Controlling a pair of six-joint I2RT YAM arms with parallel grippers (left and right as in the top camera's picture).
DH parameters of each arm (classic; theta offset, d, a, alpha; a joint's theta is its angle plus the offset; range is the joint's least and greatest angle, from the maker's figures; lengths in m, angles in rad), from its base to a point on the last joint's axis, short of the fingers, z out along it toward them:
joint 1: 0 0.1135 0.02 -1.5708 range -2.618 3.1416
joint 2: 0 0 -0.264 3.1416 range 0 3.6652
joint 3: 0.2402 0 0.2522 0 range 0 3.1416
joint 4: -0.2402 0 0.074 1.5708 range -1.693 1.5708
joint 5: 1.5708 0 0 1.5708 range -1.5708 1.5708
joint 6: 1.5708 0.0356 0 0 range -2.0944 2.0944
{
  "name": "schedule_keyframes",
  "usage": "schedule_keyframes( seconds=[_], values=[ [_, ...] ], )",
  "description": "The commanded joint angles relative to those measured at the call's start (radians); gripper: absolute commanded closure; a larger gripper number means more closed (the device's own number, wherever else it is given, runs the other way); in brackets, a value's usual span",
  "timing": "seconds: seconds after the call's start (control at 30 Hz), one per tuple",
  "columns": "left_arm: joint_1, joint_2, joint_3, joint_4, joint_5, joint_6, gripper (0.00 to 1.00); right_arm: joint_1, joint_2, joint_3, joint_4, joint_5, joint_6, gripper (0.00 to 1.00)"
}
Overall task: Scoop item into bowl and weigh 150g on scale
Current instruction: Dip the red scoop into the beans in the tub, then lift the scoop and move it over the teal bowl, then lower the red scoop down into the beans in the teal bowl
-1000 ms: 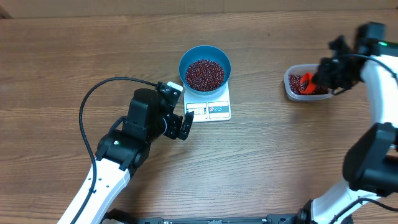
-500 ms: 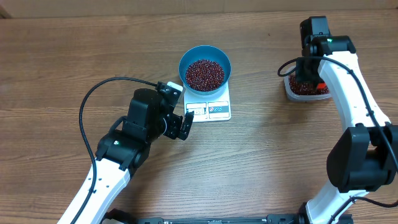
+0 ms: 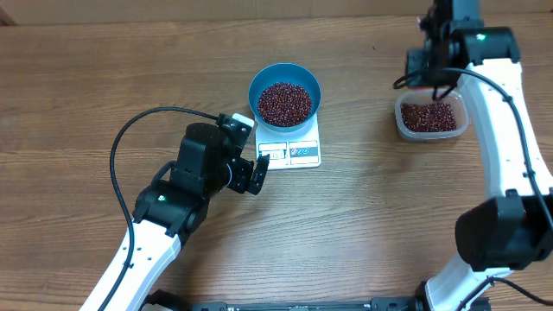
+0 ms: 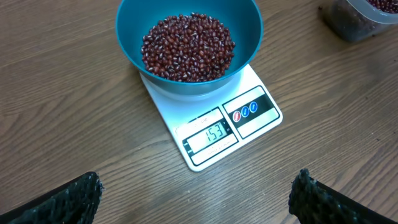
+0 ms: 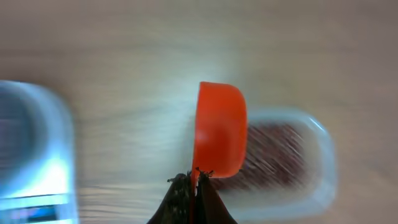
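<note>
The blue bowl (image 3: 285,79) stands on the white scale (image 3: 298,154) and holds a heap of red-brown beans (image 3: 285,102). In the left wrist view the bowl (image 4: 127,37), its beans (image 4: 188,46) and the scale (image 4: 252,118) lie ahead, and the display reads 153. My left gripper (image 3: 253,175) rests just left of the scale, open and holding nothing (image 4: 198,185). My right gripper (image 5: 197,177) is shut on the handle of an orange scoop (image 5: 221,127), held edge-on above the tub. From overhead the right wrist (image 3: 436,60) hides that gripper and scoop.
A clear plastic tub (image 3: 432,117) with more beans sits at the right, below the right wrist; it is blurred in the right wrist view (image 5: 314,168). The left arm's black cable (image 3: 130,138) loops over the table at the left.
The right arm has swung from the tub's right side to its far side, lifting the scoop out of the beans. The left arm, bowl and scale have not moved.
</note>
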Motion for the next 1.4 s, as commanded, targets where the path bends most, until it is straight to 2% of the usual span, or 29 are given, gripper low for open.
schedule_keyframes(
  seconds=[0.0,0.1,0.33,0.6,1.13,1.37],
  values=[
    [0.003,0.008,-0.004,0.000,0.006,-0.010,0.00,0.024,-0.039,0.030,0.071,-0.441,-0.065,0.96],
    [0.003,0.008,-0.004,0.001,0.006,-0.010,0.00,0.065,-0.029,0.019,0.124,-0.505,-0.065,0.96],
    [0.003,0.008,-0.004,0.000,0.006,-0.010,0.00,0.185,-0.016,-0.011,0.216,-0.496,-0.065,0.96],
    [0.003,0.008,-0.004,0.000,0.006,-0.010,0.00,0.298,0.014,-0.019,0.246,-0.369,-0.066,0.96],
    [0.003,0.008,-0.004,0.000,0.006,-0.010,0.00,0.326,0.172,-0.019,0.278,-0.342,-0.076,0.96],
    [0.003,0.008,-0.004,0.000,0.006,-0.010,0.01,0.326,0.216,-0.019,0.291,-0.272,-0.080,0.96]
  ],
)
